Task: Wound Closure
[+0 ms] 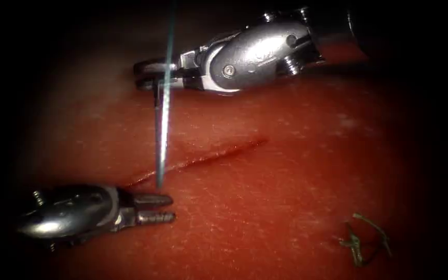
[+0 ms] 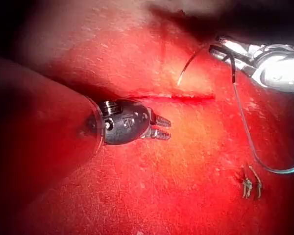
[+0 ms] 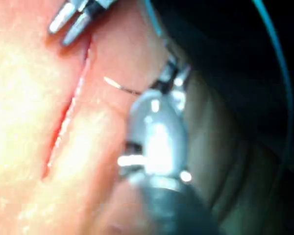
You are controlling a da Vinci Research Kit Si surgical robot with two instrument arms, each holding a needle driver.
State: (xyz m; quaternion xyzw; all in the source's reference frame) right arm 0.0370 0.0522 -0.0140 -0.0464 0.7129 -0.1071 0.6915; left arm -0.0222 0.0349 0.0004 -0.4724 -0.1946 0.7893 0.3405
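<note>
needle [image 2: 188, 67]: curving out from the right tool's jaws, held near its thread end, its point hanging free above the tissue close to the cut and not in the tissue; in the endoscope view it is showing as a thin straight sliver [image 1: 161, 140] dropping from the jaws toward the cut.
thread [image 2: 250, 142]: trailing from the right tool's jaws in a long loose arc across the tissue; in the endoscope view a pale teal strand [image 1: 170, 31] is running up out of the picture.
cut [image 1: 198, 161]: lying as a dark slanting line in the tissue, red fluid along its edges, no stitch across it.
right tool [image 1: 149, 74]: hovering above the tissue, jaws clamped on the needle.
left tool [image 1: 156, 208]: lying low near the cut's left end, jaws slightly parted and holding nothing.
tissue [image 1: 286, 207]: wet and red all around the cut.
cut ends of thread [image 1: 361, 241]: lying in a small tangle on the tissue, well to the right of the cut.
</note>
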